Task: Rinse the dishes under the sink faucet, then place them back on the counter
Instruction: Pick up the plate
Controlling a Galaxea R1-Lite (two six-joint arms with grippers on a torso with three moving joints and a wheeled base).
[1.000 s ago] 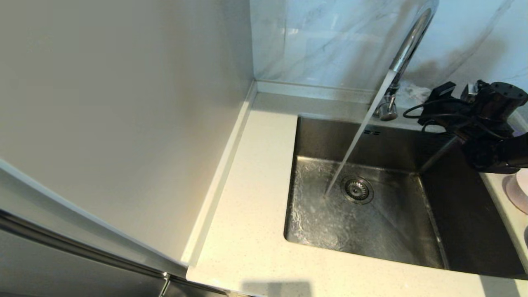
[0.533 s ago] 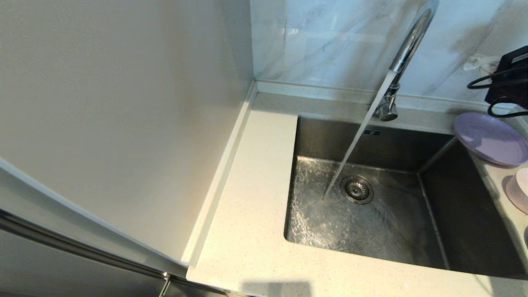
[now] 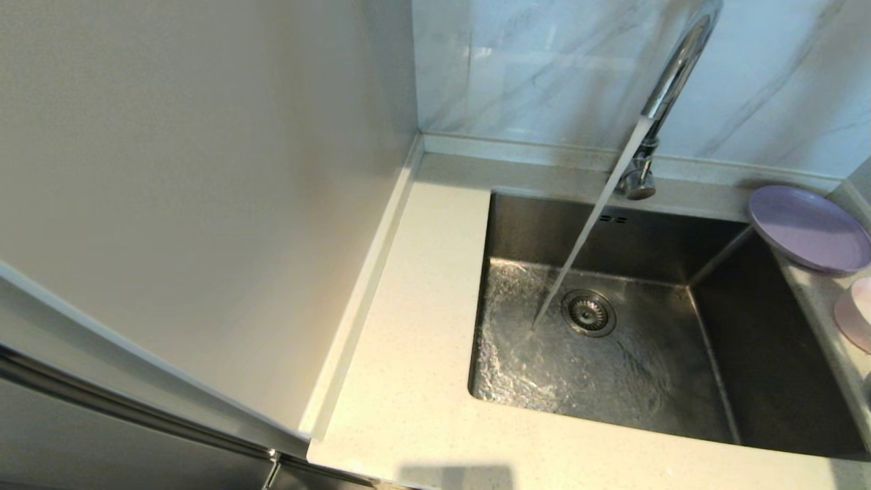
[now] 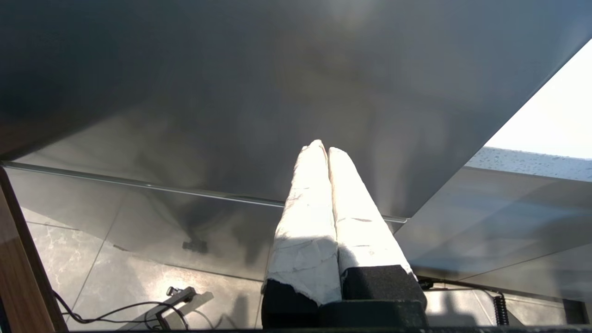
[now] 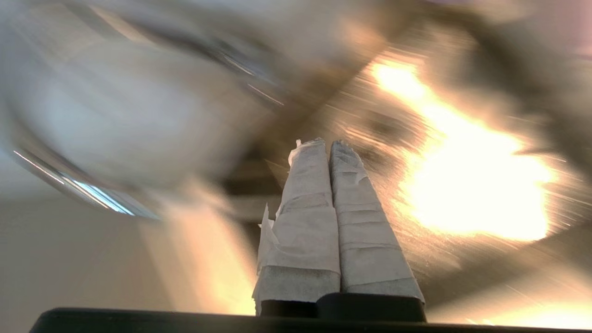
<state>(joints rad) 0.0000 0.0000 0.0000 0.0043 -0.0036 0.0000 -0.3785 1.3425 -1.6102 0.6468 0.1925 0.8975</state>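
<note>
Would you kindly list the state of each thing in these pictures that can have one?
Faucet: running, its stream landing beside the drain.
Sink: wet, no dishes in it.
Drain: unplugged, its strainer showing.
Lavender plate: flat on the counter at the sink's far right corner, its rim overhanging the basin.
Pink saucer: on the counter, cut off by the picture's edge.
Left gripper: fingers shut, holding nothing.
Right gripper: fingers shut, holding nothing.

Bright glare, blurred right wrist view

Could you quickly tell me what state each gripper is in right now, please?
Left gripper: closed, holding nothing, away from the sink.
Right gripper: closed, holding nothing; out of the head view.
</note>
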